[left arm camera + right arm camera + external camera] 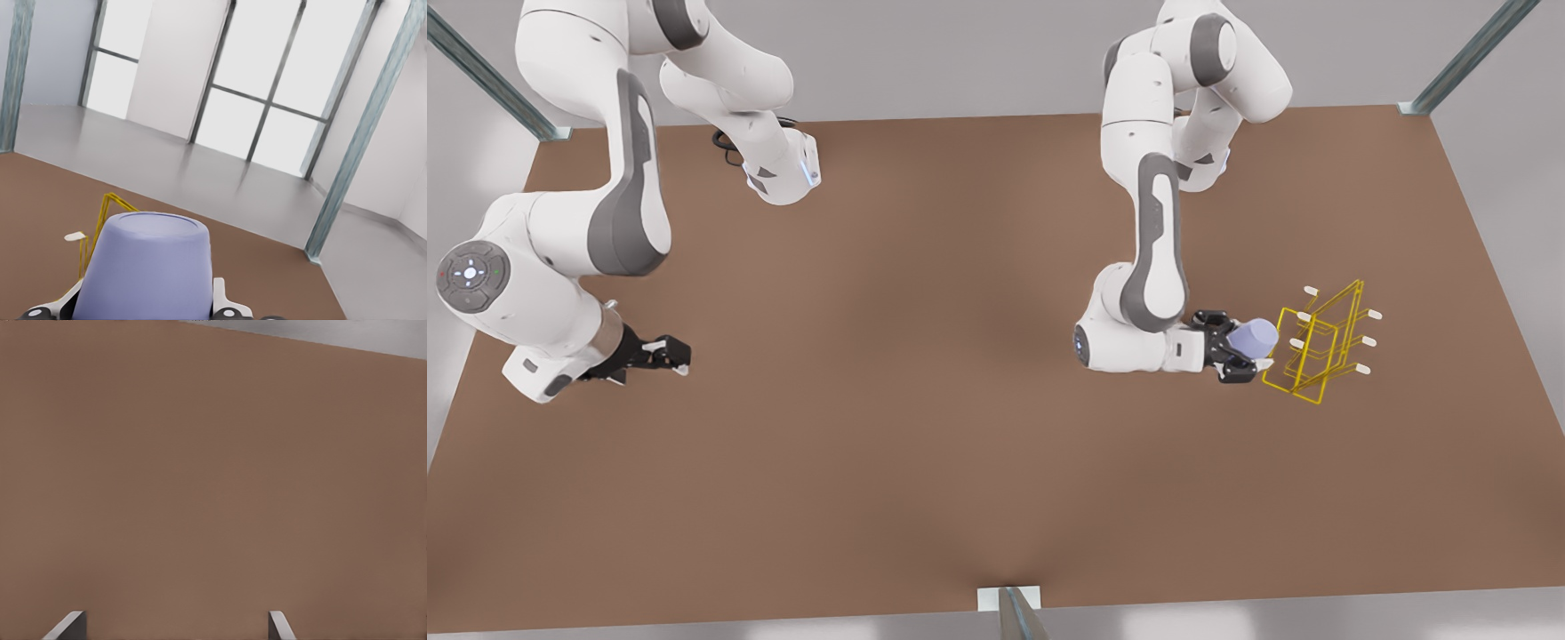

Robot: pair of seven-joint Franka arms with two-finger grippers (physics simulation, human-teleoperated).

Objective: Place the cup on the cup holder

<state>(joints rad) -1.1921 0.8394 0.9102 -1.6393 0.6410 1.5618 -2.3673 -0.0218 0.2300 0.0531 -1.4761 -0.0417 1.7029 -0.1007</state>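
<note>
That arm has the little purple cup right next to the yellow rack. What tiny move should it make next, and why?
Probably ease the cup a little further toward the rack and line it up with a white-tipped peg. The left claw is shut on it beside the rack, not yet over any peg. The right claw waits open, far off over the table.

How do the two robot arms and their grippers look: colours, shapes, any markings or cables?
Both arms are glossy white with rounded segments and dark grey joint covers. One joint cap bears small coloured lights. The left gripper and the right gripper are black with pale fingertips. A black cable curls at one base, and blue lights glow there.
</note>
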